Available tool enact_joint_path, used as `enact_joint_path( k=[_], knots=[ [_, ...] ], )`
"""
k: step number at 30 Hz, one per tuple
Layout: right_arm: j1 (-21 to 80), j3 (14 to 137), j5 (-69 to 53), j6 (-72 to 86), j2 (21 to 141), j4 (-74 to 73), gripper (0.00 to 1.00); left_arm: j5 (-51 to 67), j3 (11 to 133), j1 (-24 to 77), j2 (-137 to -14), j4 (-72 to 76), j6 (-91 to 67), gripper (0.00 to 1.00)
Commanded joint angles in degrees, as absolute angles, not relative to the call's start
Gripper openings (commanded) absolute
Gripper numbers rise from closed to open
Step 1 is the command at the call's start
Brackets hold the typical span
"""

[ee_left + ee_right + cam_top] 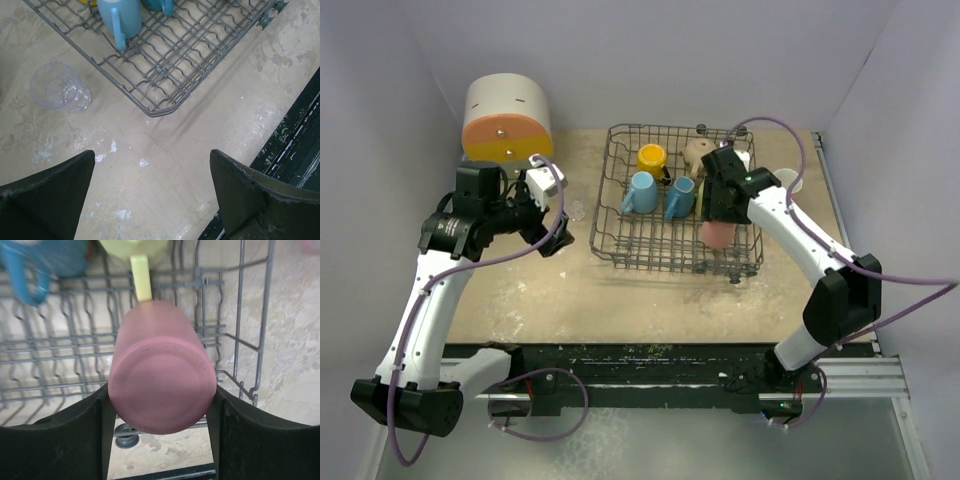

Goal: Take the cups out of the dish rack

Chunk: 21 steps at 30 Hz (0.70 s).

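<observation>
The dark grey wire dish rack (620, 235) stands mid-table. In it are a yellow mug (652, 158), a tan mug (698, 152) and two blue mugs (640, 192) (680, 197). My right gripper (720, 215) is shut on the salmon tumbler (162, 380), its base towards the wrist camera, over the rack's near right part (260, 355). A yellow-green mug (141, 277) sits just beyond it. My left gripper (152, 155) is open and empty above bare table near the rack's near left corner (160, 107). A tiny clear glass (60, 87) lies on the table left of the rack.
The white and orange drawer box (507, 120) stands at the back left. A pale cup (786, 180) stands on the table right of the rack. The table's dark front edge (295, 140) is close to my left gripper.
</observation>
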<state>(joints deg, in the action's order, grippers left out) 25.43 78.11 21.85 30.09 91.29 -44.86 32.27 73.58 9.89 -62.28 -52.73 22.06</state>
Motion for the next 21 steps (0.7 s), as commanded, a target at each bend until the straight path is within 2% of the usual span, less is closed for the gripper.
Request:
enact_joint_path(
  k=[1, 7, 12, 17, 21],
  knots=[
    [25.3, 88.9, 23.7, 28.1, 85.4, -48.6, 0.18, 37.2, 71.7, 10.1, -58.7, -46.7, 23.1, 0.99],
    [25.3, 93.9, 13.4, 29.4, 80.2, -49.7, 0.12, 42.9, 66.9, 10.1, -54.7, -42.3, 28.7, 0.99],
    [25.4, 92.1, -5.4, 32.7, 74.4, -43.9, 0.08, 47.5, 65.7, 10.1, -52.2, -40.5, 35.6, 0.99],
    [25.4, 82.1, -27.3, 40.1, 68.6, -27.4, 0.09, 52.6, 65.7, 10.1, -50.6, -37.4, 41.2, 0.99],
    [25.5, 70.1, -39.8, 52.1, 64.9, -7.8, 0.08, 55.6, 66.5, 10.1, -50.8, -34.9, 40.8, 1.00]
  ],
)
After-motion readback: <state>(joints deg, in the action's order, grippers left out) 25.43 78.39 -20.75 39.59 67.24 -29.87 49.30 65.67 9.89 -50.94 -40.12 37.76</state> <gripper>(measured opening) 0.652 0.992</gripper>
